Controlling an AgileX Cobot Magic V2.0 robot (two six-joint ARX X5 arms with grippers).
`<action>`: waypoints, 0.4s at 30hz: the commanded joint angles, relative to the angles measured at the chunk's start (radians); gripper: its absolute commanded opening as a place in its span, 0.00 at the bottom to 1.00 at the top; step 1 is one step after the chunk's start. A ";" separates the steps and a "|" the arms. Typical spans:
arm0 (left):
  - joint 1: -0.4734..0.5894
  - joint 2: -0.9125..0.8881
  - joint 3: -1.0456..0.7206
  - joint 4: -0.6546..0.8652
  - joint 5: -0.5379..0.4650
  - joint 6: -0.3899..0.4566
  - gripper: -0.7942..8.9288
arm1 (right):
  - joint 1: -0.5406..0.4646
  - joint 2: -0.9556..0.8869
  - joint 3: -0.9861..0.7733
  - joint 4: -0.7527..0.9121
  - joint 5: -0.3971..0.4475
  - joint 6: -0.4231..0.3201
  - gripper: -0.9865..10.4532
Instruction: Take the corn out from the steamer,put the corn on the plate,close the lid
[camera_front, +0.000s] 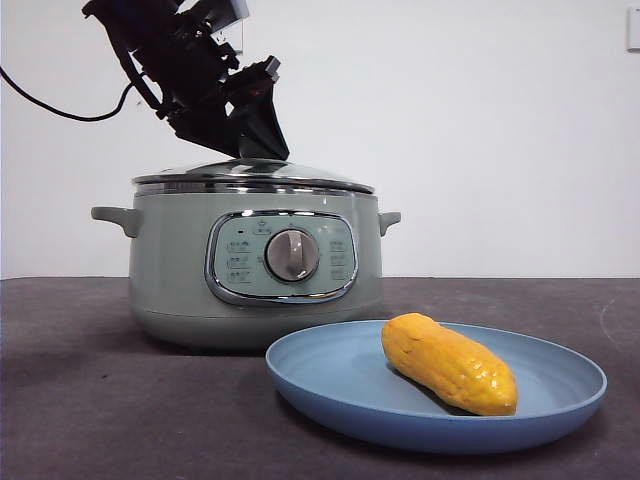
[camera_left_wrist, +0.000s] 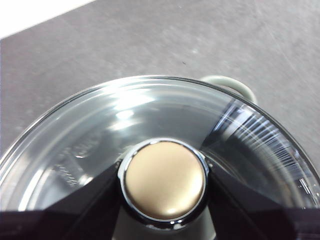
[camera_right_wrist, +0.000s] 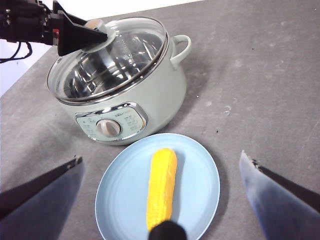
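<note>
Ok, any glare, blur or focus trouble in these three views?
Left wrist view: white streaks of glare across the lid, knob sharp. Right wrist view: the right gripper's near jaws are blurred, corn and plate crisp. Front view: even light, soft shadow under the steamer.

The steamer (camera_front: 255, 265) stands on the dark grey table (camera_front: 90, 420), in front of a white wall (camera_front: 480, 120). It is pale green, with two small side handles, and its chrome-framed control panel with the grey dial (camera_front: 291, 255) faces the camera. The glass lid (camera_front: 252, 178) sits on the steamer's top, and its chrome rim lies level on the pot. A black arm comes down from the upper left, and its gripper (camera_front: 250, 140) is at the middle of the lid. In front of the steamer and to the right is the light-blue plate (camera_front: 330, 385). The corn (camera_front: 448, 362) lies on the plate, its near end pointing to the right.
</note>
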 joint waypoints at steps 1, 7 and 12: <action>-0.012 -0.009 0.013 0.014 0.013 -0.003 0.07 | 0.002 -0.002 -0.008 0.007 0.003 -0.008 0.56; -0.012 -0.009 0.013 -0.001 0.010 -0.003 0.07 | 0.002 -0.002 -0.008 0.007 0.002 -0.008 0.56; -0.011 -0.005 0.013 -0.047 0.006 -0.004 0.07 | 0.002 -0.002 -0.008 0.007 0.002 -0.008 0.56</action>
